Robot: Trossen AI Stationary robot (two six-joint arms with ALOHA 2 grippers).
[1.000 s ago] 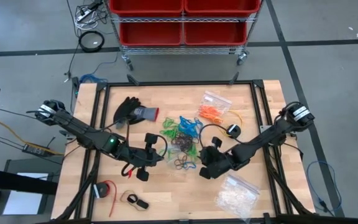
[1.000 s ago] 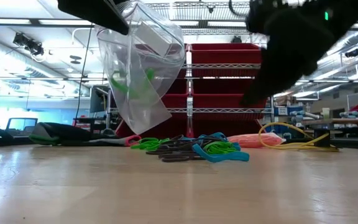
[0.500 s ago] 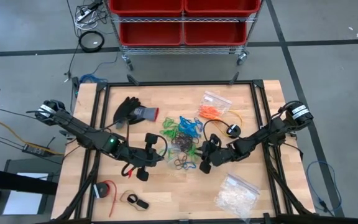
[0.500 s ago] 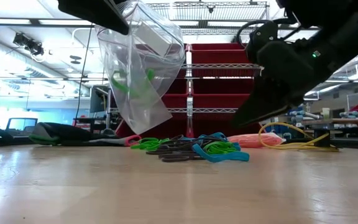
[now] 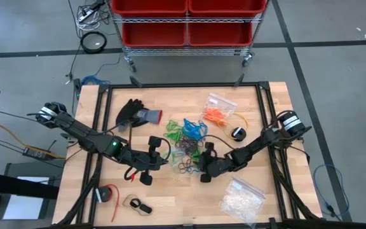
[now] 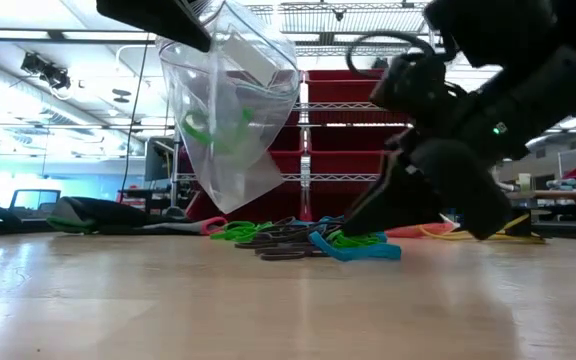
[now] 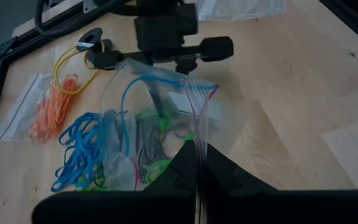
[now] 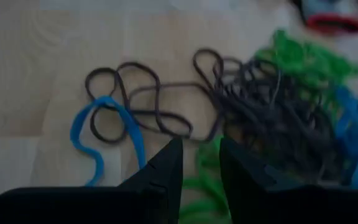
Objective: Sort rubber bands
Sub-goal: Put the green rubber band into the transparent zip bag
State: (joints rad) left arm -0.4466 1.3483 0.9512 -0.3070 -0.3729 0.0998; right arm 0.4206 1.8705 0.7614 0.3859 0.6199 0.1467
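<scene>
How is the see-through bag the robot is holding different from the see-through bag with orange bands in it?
The held bag hangs in the air, pinched by the left gripper; the orange-band bag lies flat on the table. The held bag has green bands inside; the other has orange ones. Both are clear plastic.

— Where are the arms?
— The left pincer point(image 5: 150, 160) is pinched tight, held up over about the middle of the tabletop. The right pincer point(image 5: 203, 172) is low near the middle, fingers point(image 8: 160, 171) a little apart.
</scene>
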